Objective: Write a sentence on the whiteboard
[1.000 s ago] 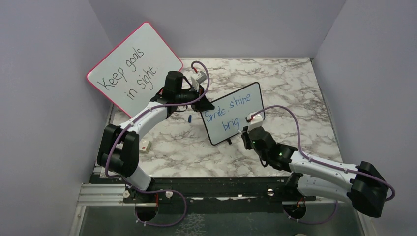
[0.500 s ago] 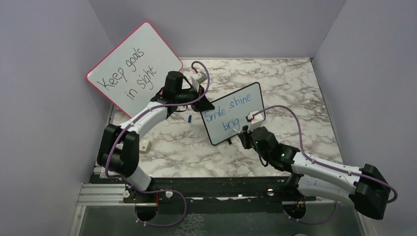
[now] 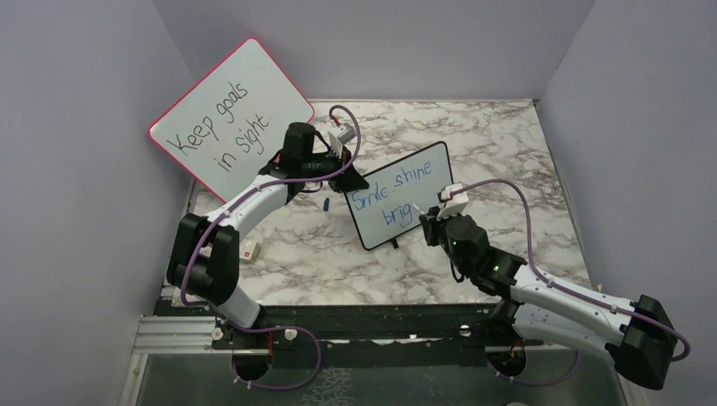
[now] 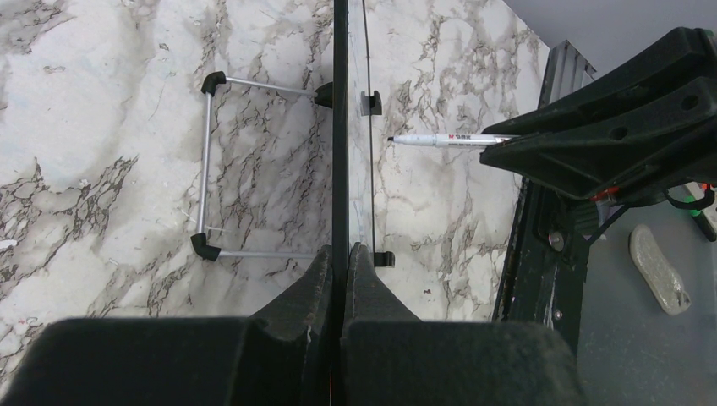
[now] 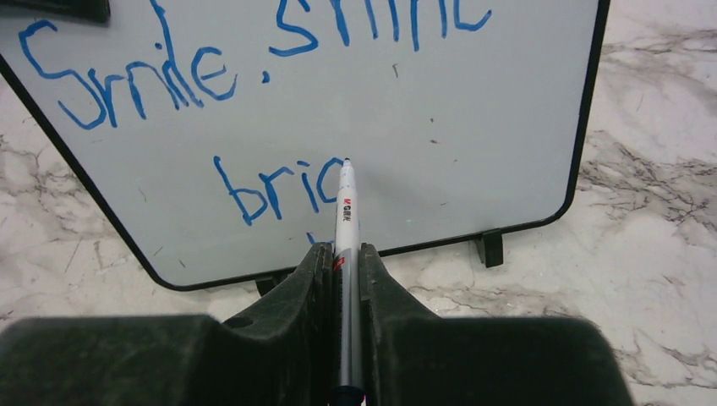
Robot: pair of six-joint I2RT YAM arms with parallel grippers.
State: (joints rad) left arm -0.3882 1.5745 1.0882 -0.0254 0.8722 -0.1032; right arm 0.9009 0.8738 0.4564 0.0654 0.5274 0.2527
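The black-framed whiteboard (image 3: 429, 188) stands upright mid-table. My left gripper (image 3: 348, 181) is shut on its upper left edge; the left wrist view shows that edge (image 4: 340, 127) pinched between the fingers of the left gripper (image 4: 342, 250). The sentence (image 3: 391, 186) in blue reads "Smile, shine" over "brig". My right gripper (image 5: 344, 247) is shut on a white marker (image 5: 345, 203). Its tip points at the board face (image 5: 482, 127) just right of "bri", hiding the last letter. In the left wrist view the marker (image 4: 444, 139) stops slightly short of the face.
A larger red-framed board (image 3: 232, 114) reading "Keep goals in sight" leans at the back left. A small blue cap (image 3: 325, 204) and a white piece (image 3: 249, 250) lie on the marble table left of the whiteboard. A wire stand (image 4: 205, 165) props up the whiteboard's back.
My right arm has moved slightly up along the board, keeping the marker tip at the end of "brig". The left arm and the board have not moved.
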